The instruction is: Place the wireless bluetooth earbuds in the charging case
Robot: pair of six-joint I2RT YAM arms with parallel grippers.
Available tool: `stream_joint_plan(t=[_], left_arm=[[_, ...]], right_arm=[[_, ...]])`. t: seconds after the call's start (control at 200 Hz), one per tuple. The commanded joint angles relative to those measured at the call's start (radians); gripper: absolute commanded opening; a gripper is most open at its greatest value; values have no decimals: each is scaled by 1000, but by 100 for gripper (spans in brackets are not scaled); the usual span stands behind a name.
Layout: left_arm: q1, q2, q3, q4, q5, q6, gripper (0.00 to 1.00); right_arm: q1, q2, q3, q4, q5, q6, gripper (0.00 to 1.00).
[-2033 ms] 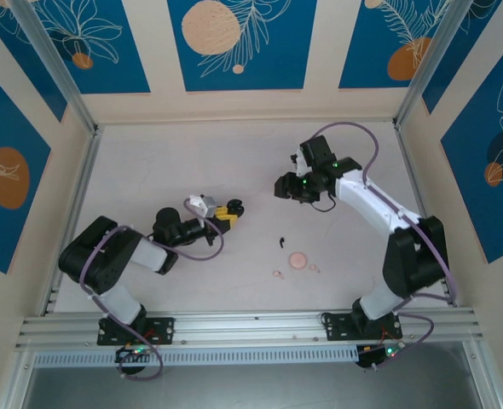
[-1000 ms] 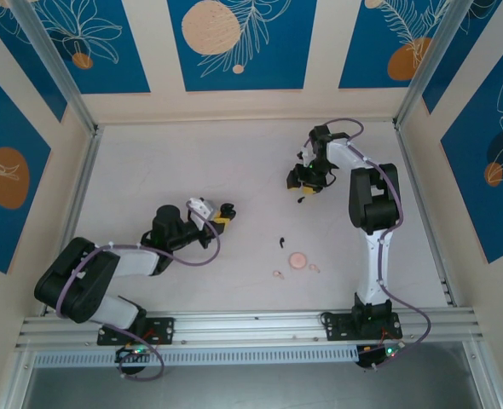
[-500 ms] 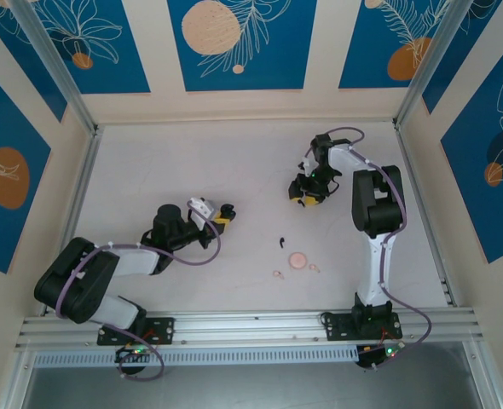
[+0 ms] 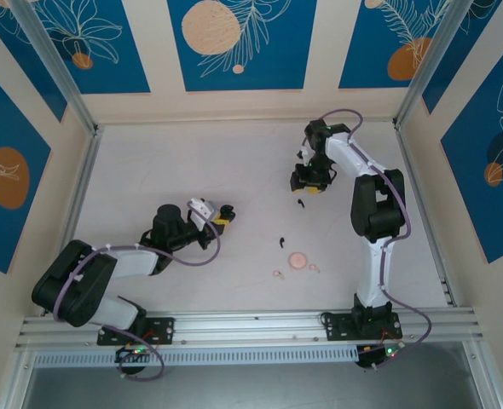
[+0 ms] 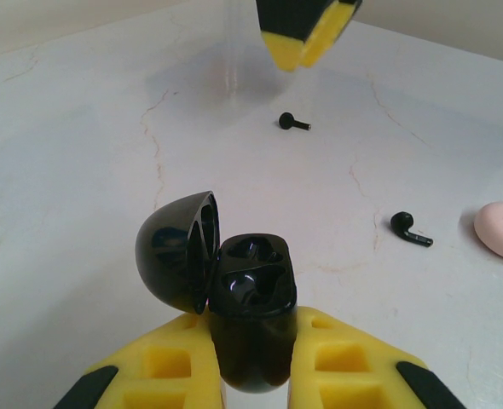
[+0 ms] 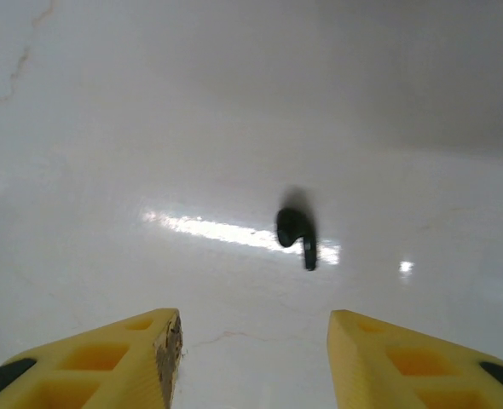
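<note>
Near edge: pale pink case (image 4: 298, 259) with two pink earbuds (image 4: 277, 273) just beside it, none of it gripped. One black earbud (image 4: 282, 241) lies loose just beyond them. Your left gripper (image 4: 223, 214) is clamped on the open black charging case (image 5: 251, 298), lid (image 5: 179, 260) swung left, both sockets look empty. Farthest out: your right gripper (image 6: 251, 328), fingers spread with nothing between them, hovers by the far black earbud (image 6: 297, 232). That bud sits ahead of the fingertips, a touch right of the gap's centre. Its stem points back toward the fingers, so the long axis runs across the closing line. Right arm is clearly nearer. Push forward and down before you close.
</note>
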Motion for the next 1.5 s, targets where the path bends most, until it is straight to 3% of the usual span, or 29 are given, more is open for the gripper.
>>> stream_joint_plan(t=[0.0, 0.36, 0.58, 1.495], left_arm=[[-7, -21, 25, -24, 13, 30, 8], [-7, -43, 35, -80, 0, 57, 8], [-7, -46, 37, -89, -2, 58, 8], [-7, -54, 45, -123, -2, 69, 8]], right_arm=[[22, 64, 51, -81, 97, -88, 48], [45, 182, 156, -80, 58, -173, 43], [55, 228, 169, -87, 105, -174, 39], [87, 253, 178, -168, 153, -151, 28]])
